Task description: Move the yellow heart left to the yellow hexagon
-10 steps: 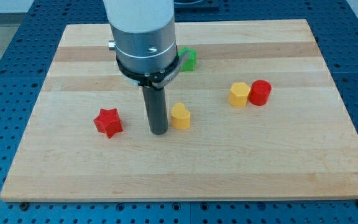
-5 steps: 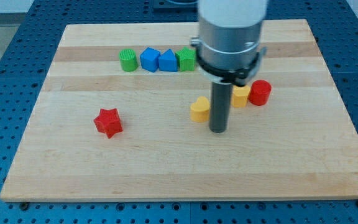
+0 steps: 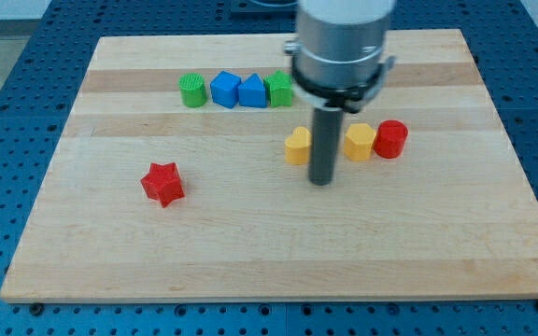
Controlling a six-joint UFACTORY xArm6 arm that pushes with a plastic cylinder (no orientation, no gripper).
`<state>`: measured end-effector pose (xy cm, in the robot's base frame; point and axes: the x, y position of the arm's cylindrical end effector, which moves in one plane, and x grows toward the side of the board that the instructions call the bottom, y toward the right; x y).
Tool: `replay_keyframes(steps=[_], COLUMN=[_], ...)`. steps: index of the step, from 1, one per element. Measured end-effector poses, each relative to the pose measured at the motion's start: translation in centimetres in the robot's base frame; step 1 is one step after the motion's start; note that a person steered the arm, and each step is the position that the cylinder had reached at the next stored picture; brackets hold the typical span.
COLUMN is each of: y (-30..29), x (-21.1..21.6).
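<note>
The yellow heart [image 3: 297,147] lies near the board's middle, just left of the rod. The yellow hexagon [image 3: 360,142] lies to the rod's right, touching a red cylinder [image 3: 390,138] on its right. My tip [image 3: 321,181] rests on the board between the heart and the hexagon, slightly below both. The rod stands in the gap between them and hides part of it.
A row of a green cylinder [image 3: 191,90], two blue blocks [image 3: 225,89] [image 3: 252,91] and a green block [image 3: 278,89] lies near the view's top. A red star [image 3: 163,183] lies at the left. The wooden board [image 3: 82,233] sits on a blue pegboard.
The tip swept from the heart's left to its right. The heart moved right and up, toward the hexagon. The arm no longer hides the top row.
</note>
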<state>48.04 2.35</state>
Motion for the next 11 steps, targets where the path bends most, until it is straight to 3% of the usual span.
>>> replay_keyframes(steps=[1,2,6,8,11], y=[-5.9,-7.2,-1.6,-4.1,0.1], x=[-2.8,-4.8,-2.7,-6.6,-5.1])
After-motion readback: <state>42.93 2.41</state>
